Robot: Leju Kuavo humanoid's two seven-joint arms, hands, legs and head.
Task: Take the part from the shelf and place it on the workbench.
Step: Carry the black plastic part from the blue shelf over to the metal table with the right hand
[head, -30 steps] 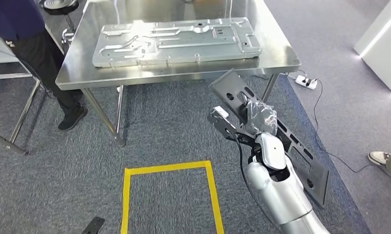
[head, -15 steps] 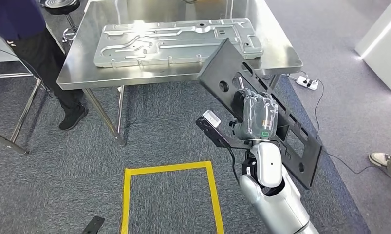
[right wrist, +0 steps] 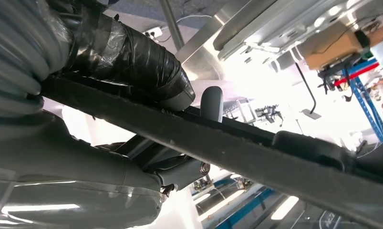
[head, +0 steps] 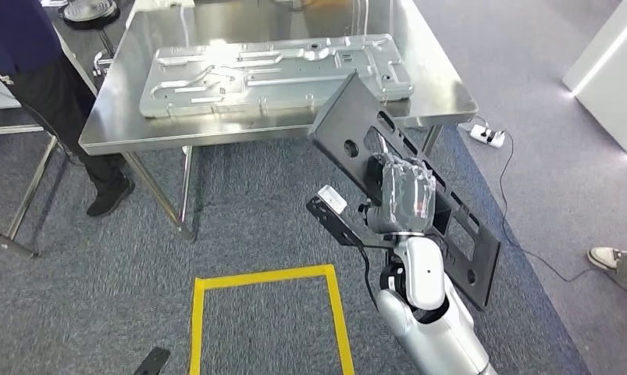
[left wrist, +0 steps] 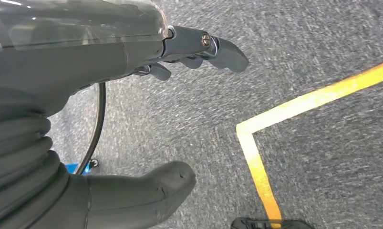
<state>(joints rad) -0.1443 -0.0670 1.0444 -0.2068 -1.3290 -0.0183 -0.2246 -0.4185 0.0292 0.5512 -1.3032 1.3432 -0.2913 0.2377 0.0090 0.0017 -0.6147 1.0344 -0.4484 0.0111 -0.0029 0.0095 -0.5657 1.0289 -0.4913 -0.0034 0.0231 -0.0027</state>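
The part is a long black flat panel [head: 349, 117] with several cut-outs, tilted, its upper end overlapping the front edge of the steel workbench [head: 443, 86]. My right hand [head: 404, 191], wrapped in clear film, grips the panel near its middle, in front of the bench's right end. In the right wrist view the panel's edge [right wrist: 256, 152] runs across the picture with the thumb [right wrist: 132, 62] clamped over it. My left hand [left wrist: 84, 57] hangs over the grey carpet, fingers [left wrist: 222, 47] apart and holding nothing.
A large silver stamped plate [head: 271, 70] covers much of the bench top. A person [head: 29, 47] stands at the bench's left end. A yellow tape square [head: 263, 275] marks the carpet. A power strip [head: 486, 134] and cable lie at the right, near a shoe [head: 610, 256].
My right arm has lifted the black panel from low beside the bench up to its front edge. The whole view has shifted slightly.
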